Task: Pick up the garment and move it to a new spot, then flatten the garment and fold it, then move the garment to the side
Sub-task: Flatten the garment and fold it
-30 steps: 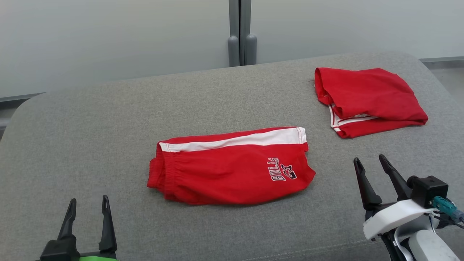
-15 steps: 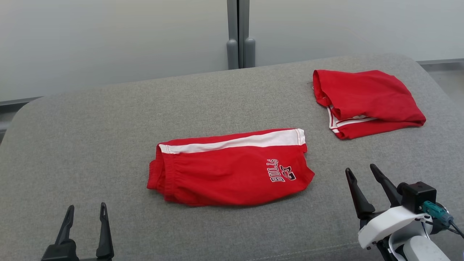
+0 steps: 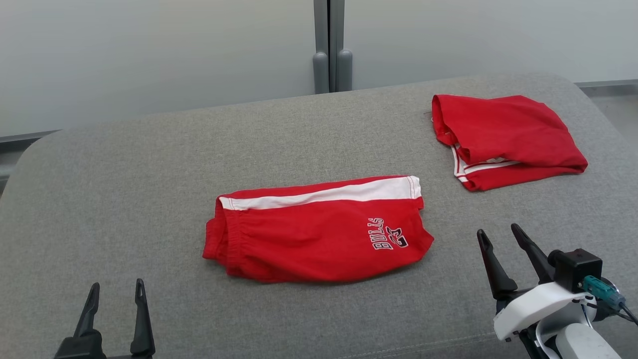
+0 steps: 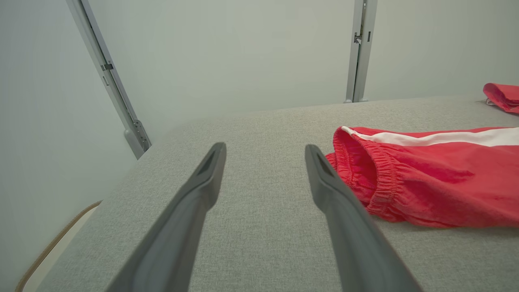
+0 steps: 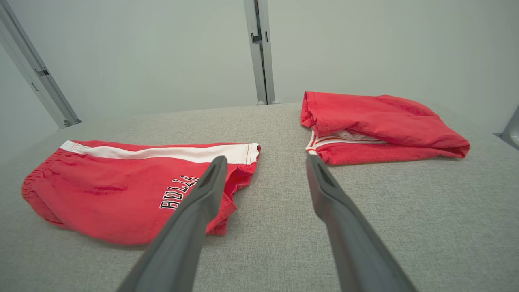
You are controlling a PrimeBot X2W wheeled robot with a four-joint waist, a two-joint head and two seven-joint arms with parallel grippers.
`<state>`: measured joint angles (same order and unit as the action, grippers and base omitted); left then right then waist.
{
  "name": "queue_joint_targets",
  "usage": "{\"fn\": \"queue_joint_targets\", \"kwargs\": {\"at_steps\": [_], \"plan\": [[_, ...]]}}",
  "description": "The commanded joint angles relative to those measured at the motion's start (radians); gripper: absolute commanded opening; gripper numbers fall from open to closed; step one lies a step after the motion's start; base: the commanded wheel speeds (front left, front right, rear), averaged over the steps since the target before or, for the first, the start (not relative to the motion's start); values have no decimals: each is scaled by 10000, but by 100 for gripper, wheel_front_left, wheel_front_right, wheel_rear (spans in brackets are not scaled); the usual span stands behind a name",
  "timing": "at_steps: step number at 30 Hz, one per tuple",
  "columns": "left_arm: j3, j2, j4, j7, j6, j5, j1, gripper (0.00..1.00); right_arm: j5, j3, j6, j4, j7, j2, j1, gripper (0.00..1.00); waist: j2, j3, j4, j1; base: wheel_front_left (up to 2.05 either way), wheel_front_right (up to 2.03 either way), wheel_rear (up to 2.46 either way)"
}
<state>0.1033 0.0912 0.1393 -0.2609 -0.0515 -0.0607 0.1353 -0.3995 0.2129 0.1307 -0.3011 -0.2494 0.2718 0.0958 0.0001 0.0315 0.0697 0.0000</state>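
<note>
The shorts (image 3: 319, 229) lie folded flat on the middle of the grey cushion (image 3: 124, 174), red with a white stripe (image 3: 324, 193) along their far edge. Near their right end, white letters outlined in black spell "BULLS" (image 3: 378, 234) with what looks like a "23" beside it; from the head view the writing runs sideways. The gathered waistband is at the shorts' left end. Beyond the shorts and to their right, well apart, lies a second red garment (image 3: 506, 137), folded over itself with white trim at its open edge; what kind of garment it is cannot be told. In the left wrist view the shorts are cut off by the frame's right edge. The left gripper (image 3: 117, 283) hovers near and left of the shorts with its fingers spread apart and nothing between them. The right gripper (image 3: 497, 229), just right of the shorts, is likewise spread and empty; its white wrist housing (image 3: 541, 301) is cut off at the bottom. The cushion is woven fabric with rounded corners. Behind it stands a pale wall (image 3: 149, 50) with a grey metal post (image 3: 330, 45).
</note>
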Motion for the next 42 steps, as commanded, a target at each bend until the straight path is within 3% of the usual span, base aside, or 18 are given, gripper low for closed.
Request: {"fn": "queue_joint_targets", "kwargs": {"at_steps": [1,13,31,42], "plan": [[36,77,-12,-33,82,-67,161,100,99,-11,-1,-33,-60,2,20,100,-1,-4,-3,0,0,0,0],[-120,47,9,-33,35,-87,-120,100,-136,623,-1,-976,398,-179,1089,100,-1,-173,-212,0,0,0,0],[-798,-147,192,-33,-90,-60,-866,100,-890,1559,-3,-5882,933,-620,4782,100,-1,-1124,-1389,0,0,0,0],[-969,-205,430,-33,-38,-35,-1276,100,-1515,2122,-3,-8310,1329,-885,5934,100,-1,-1477,-1817,0,0,0,0]]}}
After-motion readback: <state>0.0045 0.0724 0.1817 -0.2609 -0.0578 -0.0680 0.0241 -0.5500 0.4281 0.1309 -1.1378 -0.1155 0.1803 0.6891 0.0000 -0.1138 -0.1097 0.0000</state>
